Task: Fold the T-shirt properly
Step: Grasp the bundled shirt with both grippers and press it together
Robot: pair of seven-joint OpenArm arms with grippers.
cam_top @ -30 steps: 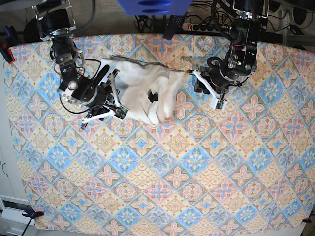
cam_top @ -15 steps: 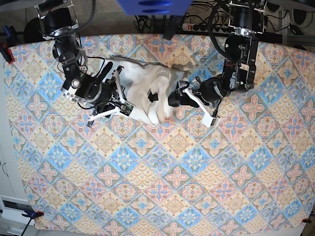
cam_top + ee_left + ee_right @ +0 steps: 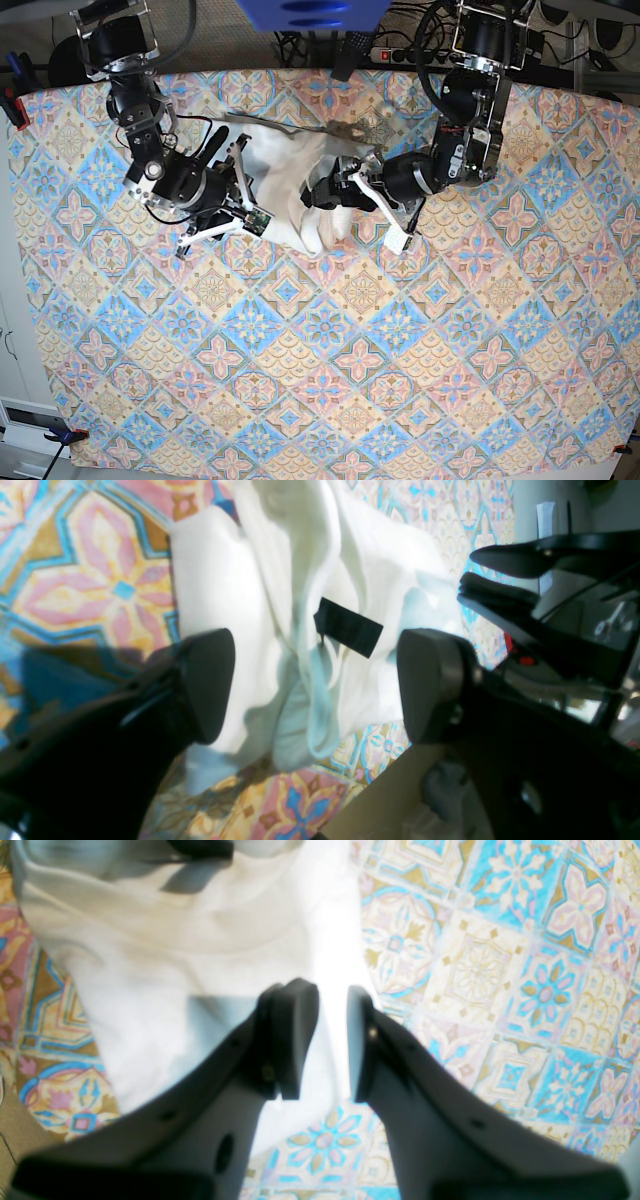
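T-shirt [image 3: 290, 190]: bunched white heap, near the patterned tablecloth's [image 3: 330, 340] far edge | handling: light, limp, slumps; take hems or shoulder seams | left gripper [image 3: 315, 680]: spread wide over black tag [image 3: 347, 626], empty | right gripper [image 3: 327, 1040]: narrow gap above cloth, grasp unclear

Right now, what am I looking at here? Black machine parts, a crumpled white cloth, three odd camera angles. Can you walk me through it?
It is a robot with two arms, working over a table covered by a patterned cloth. The overhead picture shows both arms; the other two come from cameras on the wrists, looking down past the jaws. The white heap is a T-shirt, bunched up and not yet folded, with a small black tag showing. The left gripper, at the right of the overhead picture, has its jaws wide open on either side of the fabric near the tag, holding nothing. The right gripper sits at the shirt's other edge with its jaws close together, a narrow gap between them; whether they pinch fabric I cannot tell.
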